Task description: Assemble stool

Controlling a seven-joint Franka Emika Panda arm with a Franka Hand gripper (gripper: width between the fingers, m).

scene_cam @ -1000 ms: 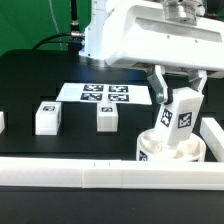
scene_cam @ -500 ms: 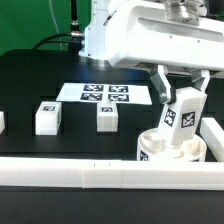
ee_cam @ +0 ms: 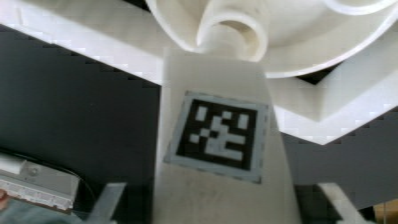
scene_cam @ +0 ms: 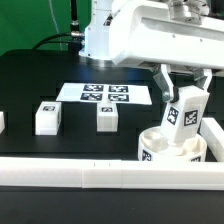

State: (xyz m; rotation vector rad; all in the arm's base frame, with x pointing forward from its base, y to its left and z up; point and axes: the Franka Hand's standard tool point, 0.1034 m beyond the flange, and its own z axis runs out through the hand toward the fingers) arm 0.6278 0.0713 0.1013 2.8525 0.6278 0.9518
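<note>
My gripper [scene_cam: 184,99] is shut on a white leg block [scene_cam: 187,114] with a tag, at the exterior view's right. The block is tilted, and its lower end is down in the round white seat disc [scene_cam: 160,150]. In the wrist view the leg block [ee_cam: 222,120] runs up the middle to the seat disc [ee_cam: 302,40], between the gripper's [ee_cam: 221,205] two fingers. Two more leg blocks [scene_cam: 47,117] [scene_cam: 108,118] stand apart on the black table.
The marker board [scene_cam: 100,95] lies flat behind the two loose leg blocks. A long white border rail [scene_cam: 90,178] runs along the front, and another rail [scene_cam: 214,135] stands beside the seat disc. A white piece [scene_cam: 2,122] shows at the left edge.
My gripper and the held leg block have shifted slightly to the exterior view's right over the seat disc. The loose blocks have not moved.
</note>
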